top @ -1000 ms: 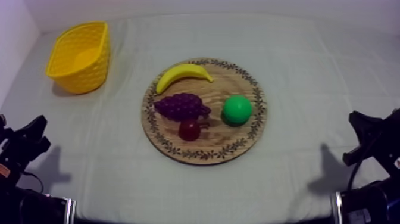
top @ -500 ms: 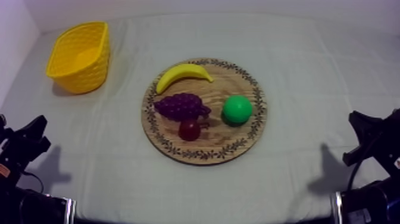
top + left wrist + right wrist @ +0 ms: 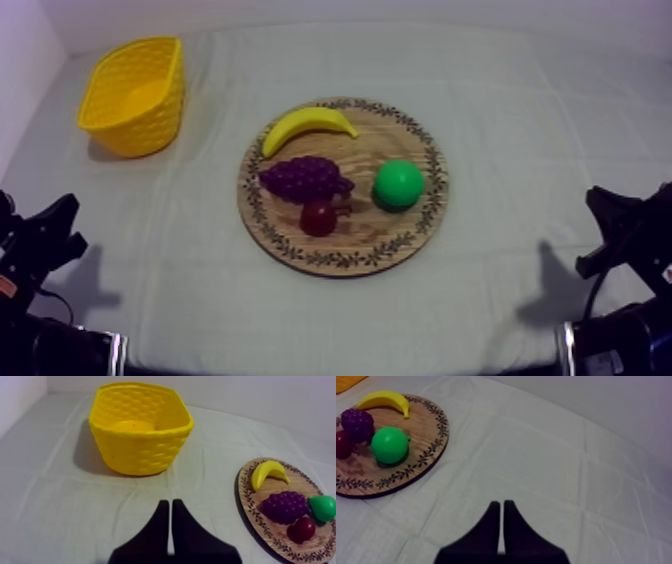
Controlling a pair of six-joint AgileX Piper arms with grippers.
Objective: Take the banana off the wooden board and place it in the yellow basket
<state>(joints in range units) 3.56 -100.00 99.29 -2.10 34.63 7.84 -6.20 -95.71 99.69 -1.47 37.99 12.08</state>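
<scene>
While both arms sit low at the near bench (image 3: 520, 150) edge | left pincer (image 3: 167, 502) clenched on nothing, right pincer (image 3: 499, 503) likewise | banana (image 3: 307, 124) is found ahead-right of the left pincer, on the wooden board's (image 3: 390, 245) far-left part, long axis left-right, left arm judged nearer | yellow basket (image 3: 150, 125) set beyond, far left.

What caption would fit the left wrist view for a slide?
Shut left fingers point toward the yellow basket; the banana lies on the wooden board.

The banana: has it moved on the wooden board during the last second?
No. The banana lies at the same spot on the wooden board, by its far rim just behind the grapes, as before.
</scene>
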